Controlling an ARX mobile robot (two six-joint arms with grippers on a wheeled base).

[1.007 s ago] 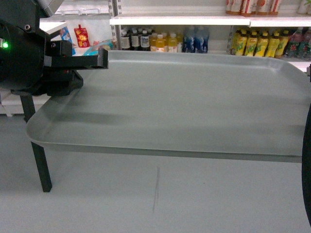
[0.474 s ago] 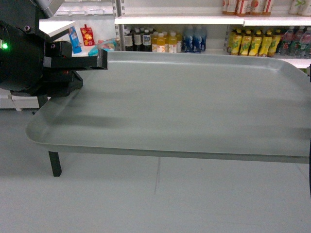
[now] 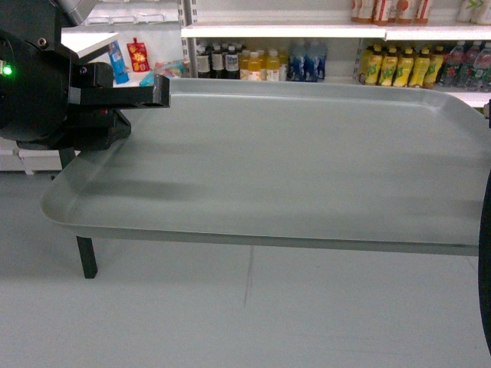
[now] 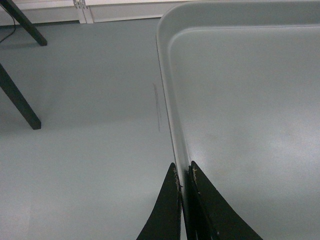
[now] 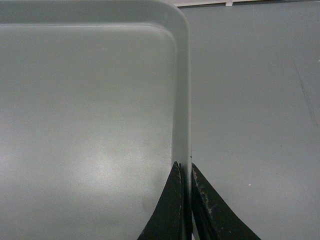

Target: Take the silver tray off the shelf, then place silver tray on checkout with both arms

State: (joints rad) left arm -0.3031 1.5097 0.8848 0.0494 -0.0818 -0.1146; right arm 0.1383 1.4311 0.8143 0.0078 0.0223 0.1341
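The silver tray (image 3: 291,161) hangs level in the air above the grey floor and spans most of the head view. My left gripper (image 3: 149,103) is shut on its left short rim; in the left wrist view the thin black fingers (image 4: 184,172) pinch the rim of the silver tray (image 4: 250,100), one inside and one outside. My right gripper (image 5: 184,170) is shut the same way on the opposite rim of the silver tray (image 5: 85,100). Only a dark sliver of the right arm (image 3: 486,253) shows in the head view. The tray is empty. The shelf and the checkout are out of view.
Store racks with drink bottles (image 3: 307,63) run along the back. A white table with packets (image 3: 138,55) stands back left, its black leg (image 3: 86,257) under the tray's left corner; black legs (image 4: 20,100) also show left of the tray. Grey floor with a scuff line (image 3: 247,284) lies below.
In the head view the background racks and the black table leg have shifted up and slightly right. The tray and both grippers keep the same place in the view, still clamped.
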